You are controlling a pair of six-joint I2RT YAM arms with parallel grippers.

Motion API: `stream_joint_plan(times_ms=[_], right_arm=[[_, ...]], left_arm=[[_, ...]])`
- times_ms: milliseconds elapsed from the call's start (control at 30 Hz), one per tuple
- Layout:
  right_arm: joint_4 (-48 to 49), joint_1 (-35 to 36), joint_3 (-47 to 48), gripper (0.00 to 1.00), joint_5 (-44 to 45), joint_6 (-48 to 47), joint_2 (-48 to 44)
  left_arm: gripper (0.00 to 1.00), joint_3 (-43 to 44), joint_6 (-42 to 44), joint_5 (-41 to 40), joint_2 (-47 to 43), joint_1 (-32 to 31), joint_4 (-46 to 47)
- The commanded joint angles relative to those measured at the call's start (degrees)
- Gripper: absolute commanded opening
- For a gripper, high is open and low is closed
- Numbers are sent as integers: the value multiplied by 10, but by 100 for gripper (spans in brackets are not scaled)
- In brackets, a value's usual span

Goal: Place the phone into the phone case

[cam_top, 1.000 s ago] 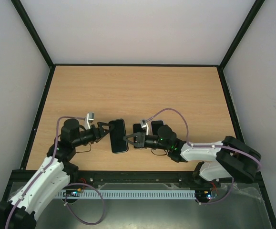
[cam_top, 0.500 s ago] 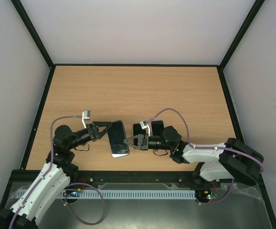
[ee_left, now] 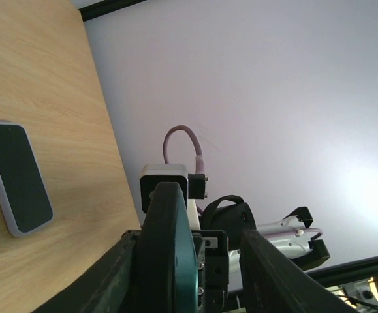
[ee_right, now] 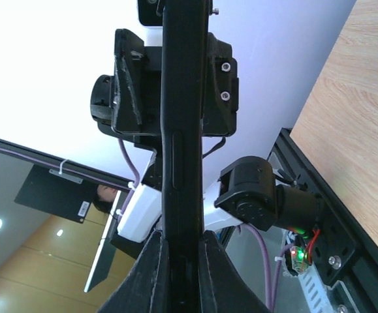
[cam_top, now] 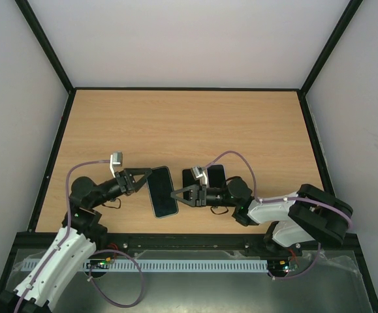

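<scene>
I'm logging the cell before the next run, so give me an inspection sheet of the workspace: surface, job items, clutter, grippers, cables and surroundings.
Surface: wooden table, no marks seen.
Job's things: held device, flat, dark and pale-rimmed, between the two grippers; phone or case, cannot tell. Pale-rimmed phone and dark slab lie flat on the table by the right wrist.
Clutter: nothing seen.
Grippers: right gripper shut on the held device's edge; left gripper open, jaws apart around its other end.
Cables: purple cables loop over each wrist, clear of the items.
Surroundings: pale walls, black frame, white cable duct at the near edge.
</scene>
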Motion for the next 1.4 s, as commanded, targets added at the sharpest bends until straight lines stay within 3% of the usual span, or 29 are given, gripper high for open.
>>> stream_joint_plan(times_ms=[0,267,500,567,733,867,1033,1233,1367], right_arm=[[65,-3,-5,2,-2,16,-12],[75,-3,-7,2,-5,25,-5],[85,-4,-8,2,-1,35,4],[82,-4,-7,2,6,34,3],[89,-4,-7,2,48,49,-1],[86,-4,-1,2,87,63,-10],[75,-4,22,2,123,73,-17],[49,-5,54,2,147,66,-16],[49,-9,55,2,166,68,-16]], left_arm=[[38,-5,-25,0,-13,1,50],[5,-13,-23,-6,-20,1,29],[2,3,24,-16,-15,2,-47],[6,6,23,-15,-10,1,-52],[39,22,33,-12,2,1,-68],[55,12,44,-5,-5,1,-81],[70,-29,2,15,-17,0,-18],[70,13,57,32,17,0,-62],[54,23,80,34,30,0,-92]])
